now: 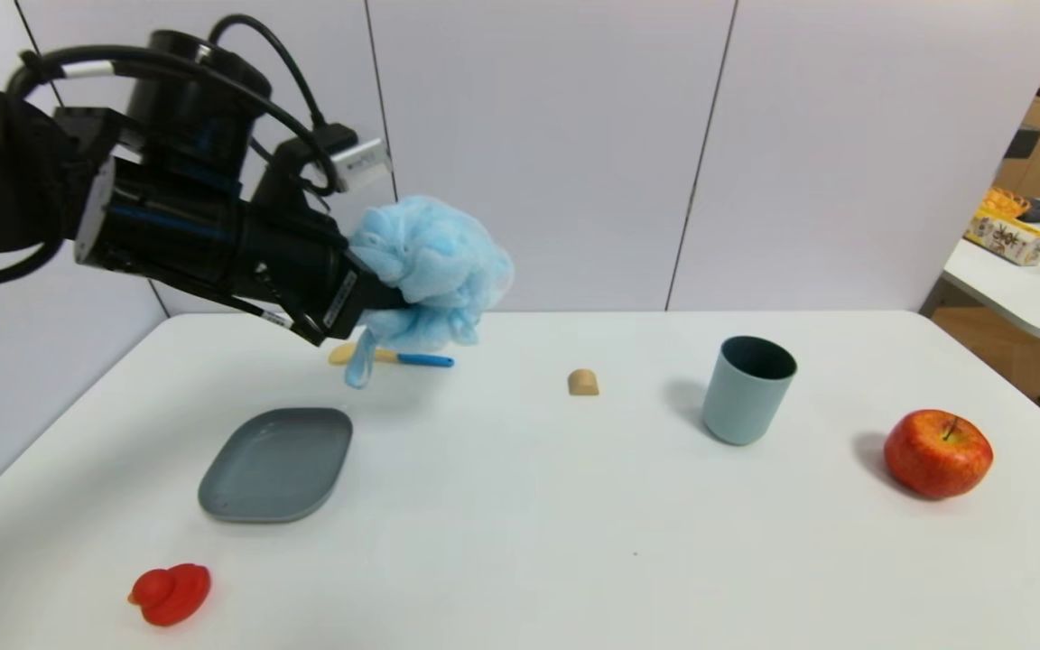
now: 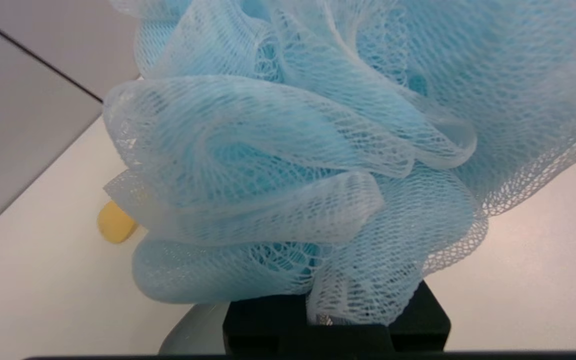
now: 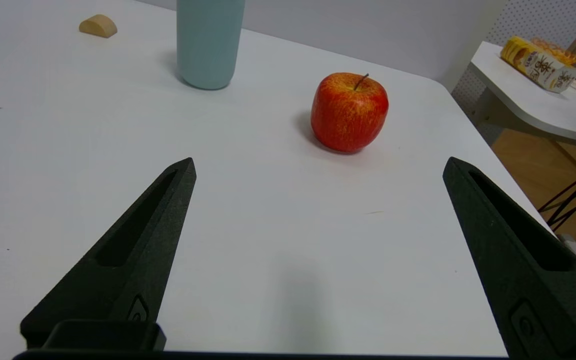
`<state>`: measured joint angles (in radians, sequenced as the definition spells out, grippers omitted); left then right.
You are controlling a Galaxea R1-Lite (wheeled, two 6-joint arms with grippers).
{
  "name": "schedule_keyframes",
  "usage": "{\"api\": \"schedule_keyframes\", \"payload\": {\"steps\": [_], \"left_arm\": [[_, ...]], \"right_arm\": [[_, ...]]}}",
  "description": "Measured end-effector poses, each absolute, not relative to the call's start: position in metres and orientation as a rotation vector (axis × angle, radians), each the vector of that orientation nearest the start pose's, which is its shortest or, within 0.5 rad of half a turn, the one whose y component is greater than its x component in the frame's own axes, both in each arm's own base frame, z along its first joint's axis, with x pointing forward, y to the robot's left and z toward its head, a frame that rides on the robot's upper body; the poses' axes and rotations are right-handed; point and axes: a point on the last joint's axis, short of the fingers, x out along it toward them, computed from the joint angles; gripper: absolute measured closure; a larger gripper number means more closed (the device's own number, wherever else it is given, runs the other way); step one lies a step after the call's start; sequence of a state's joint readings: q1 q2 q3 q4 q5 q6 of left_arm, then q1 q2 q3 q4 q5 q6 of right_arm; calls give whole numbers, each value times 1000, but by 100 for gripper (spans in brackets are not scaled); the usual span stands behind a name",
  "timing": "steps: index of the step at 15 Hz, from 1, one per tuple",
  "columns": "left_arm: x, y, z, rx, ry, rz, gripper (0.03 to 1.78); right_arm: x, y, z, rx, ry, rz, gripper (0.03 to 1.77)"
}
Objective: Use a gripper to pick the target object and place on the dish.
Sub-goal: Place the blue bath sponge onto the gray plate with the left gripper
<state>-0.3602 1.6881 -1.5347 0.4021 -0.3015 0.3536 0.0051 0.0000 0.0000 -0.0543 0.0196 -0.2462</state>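
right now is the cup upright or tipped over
Upright: the grey-blue cup stands on its base on the table, its open mouth facing up in the head view.

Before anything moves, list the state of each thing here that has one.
left gripper: fingers shut on the pouf, raised
right gripper: fingers open, holding nothing
pouf: held above the table, ribbon loop hanging
plate: empty, on the table
cup: upright, open-topped
apple: resting stem up
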Motion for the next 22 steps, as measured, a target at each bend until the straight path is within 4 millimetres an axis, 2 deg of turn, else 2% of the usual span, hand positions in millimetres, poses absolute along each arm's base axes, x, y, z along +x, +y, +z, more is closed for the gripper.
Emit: {"api": "schedule_keyframes", "payload": {"steps": [4,6,11,15,19,22], "left_arm": [[255,-84,325,283,378,-551,155],[238,-70,327,232,391,-470,155],[206,-48,306,218,482,-190,155],[194,-43,290,237,620,-129,155],[194,-43,276,247,763,-131,155],[203,-46,270,254,800,-134,155]], "right_arm": [[-23,0,81,-247,-57,18,9],[-23,0,81,-247,-57,17,9],[-23,0,81,-246,-57,18,9],[-23,0,81,-246,-57,18,9],[-23,0,81,-246,-57,18,9],[-23,0,81,-246,-57,18,9]]}}
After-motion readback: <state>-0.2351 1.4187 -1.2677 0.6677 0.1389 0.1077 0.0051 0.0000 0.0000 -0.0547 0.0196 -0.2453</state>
